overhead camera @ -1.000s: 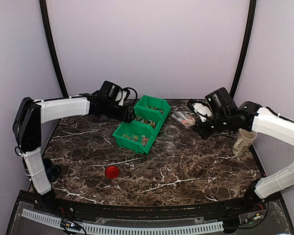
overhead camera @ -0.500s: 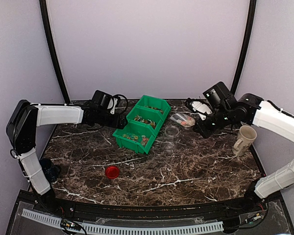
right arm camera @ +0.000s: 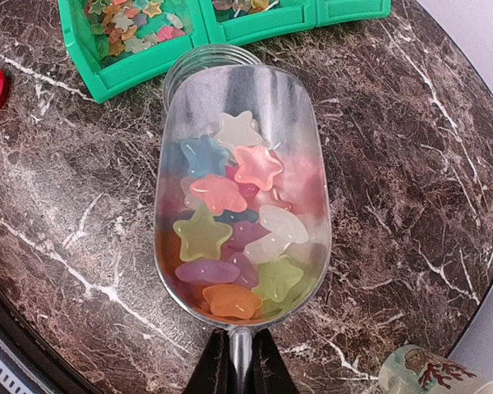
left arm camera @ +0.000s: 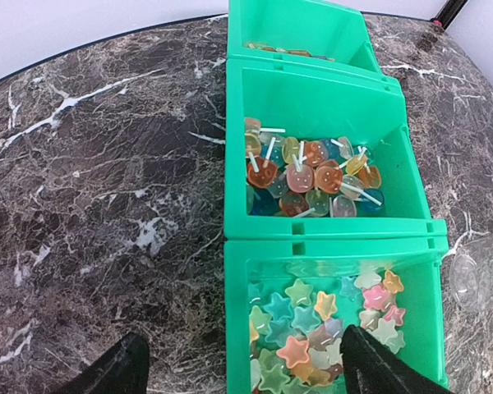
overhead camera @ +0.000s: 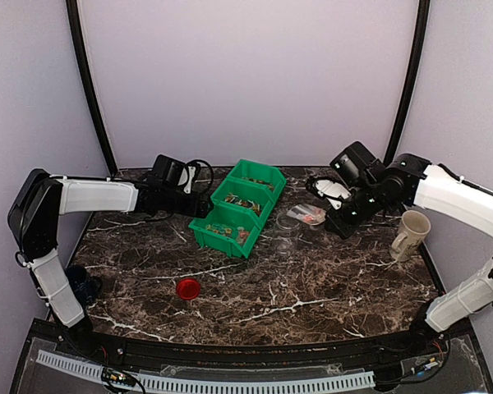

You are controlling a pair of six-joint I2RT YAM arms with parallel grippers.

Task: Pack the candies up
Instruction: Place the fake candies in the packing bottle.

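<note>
Tipping slow is best: R gripper (right arm camera: 240,365) pinches scoop (right arm camera: 306,123) w/ candies (right arm camera: 230,222), jar (right arm camera: 199,57) at 12 o'clock; L gripper (left arm camera: 246,365) spread.

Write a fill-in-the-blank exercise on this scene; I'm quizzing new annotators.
1. The clear scoop in the right gripper carries candies mostly shaped like ____.
2. The left gripper has its jaws ____ near the green bins.
3. The lid lying alone on the table is coloured ____.

Missing words: stars; open; red.
</note>
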